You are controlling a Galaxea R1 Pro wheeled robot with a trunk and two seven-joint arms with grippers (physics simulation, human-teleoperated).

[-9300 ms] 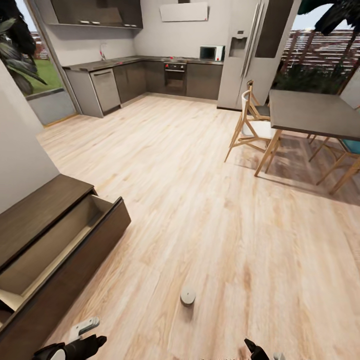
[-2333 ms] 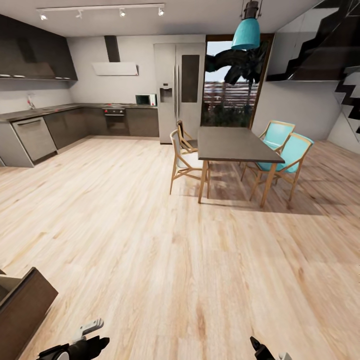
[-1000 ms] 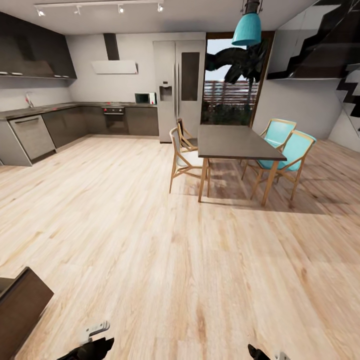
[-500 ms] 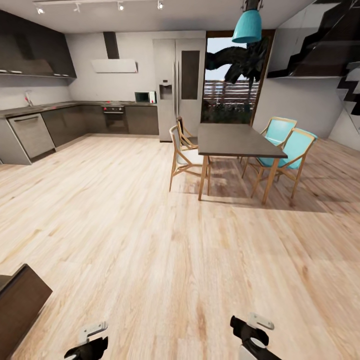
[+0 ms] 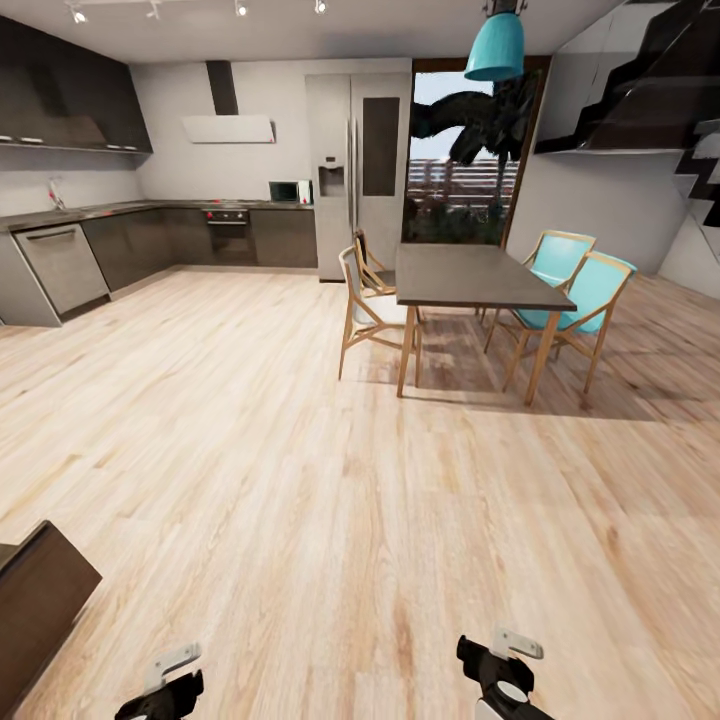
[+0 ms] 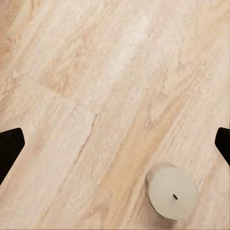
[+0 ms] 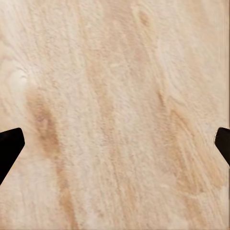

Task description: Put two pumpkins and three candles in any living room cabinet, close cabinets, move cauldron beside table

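Candle on floor, unstowed; cabinet open beside it; both hands apart, empty.

Light wood-plank floor carries everything. On it, a pale candle stands upright. At one o'clock in the head view stands a dining table with chairs; at eight o'clock, a dark cabinet corner.

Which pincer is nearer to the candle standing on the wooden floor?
Left. The left pincer hangs open above the floor with the candle just off its centre line. The right pincer, also open, faces bare planks.
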